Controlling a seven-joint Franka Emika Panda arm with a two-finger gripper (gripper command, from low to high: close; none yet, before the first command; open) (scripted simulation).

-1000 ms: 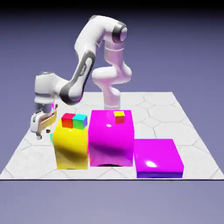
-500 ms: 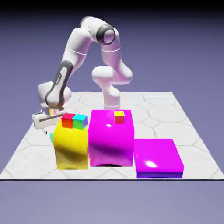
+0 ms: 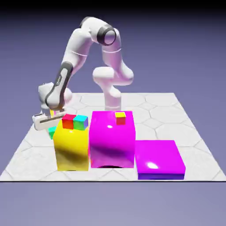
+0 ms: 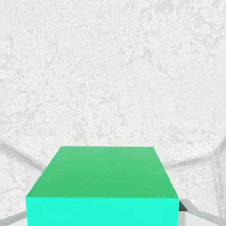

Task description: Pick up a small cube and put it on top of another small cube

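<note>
A small green cube [image 4: 102, 185] fills the lower middle of the hand view, held between the finger tips, which it mostly hides. White table surface shows beyond it. In the exterior view my gripper [image 3: 51, 128] hangs at the left, just behind the big yellow block [image 3: 71, 148], shut on this green cube [image 3: 53, 131], which peeks out past the block's upper left corner. On top of the yellow block sit a tiny red cube [image 3: 68, 121] and a tiny teal-green cube [image 3: 80, 122], side by side. A tiny yellow cube [image 3: 120, 117] rests on the tall magenta block [image 3: 111, 139].
A low flat magenta block [image 3: 159, 159] lies at the exterior view's right, touching the tall one. The yellow and tall magenta blocks stand side by side near the table's front edge. The arm's base [image 3: 112, 99] is behind them.
The arm has drawn back and the hand has turned behind the yellow block. Over the last half second the green cube has risen and shows more above the block's corner.
</note>
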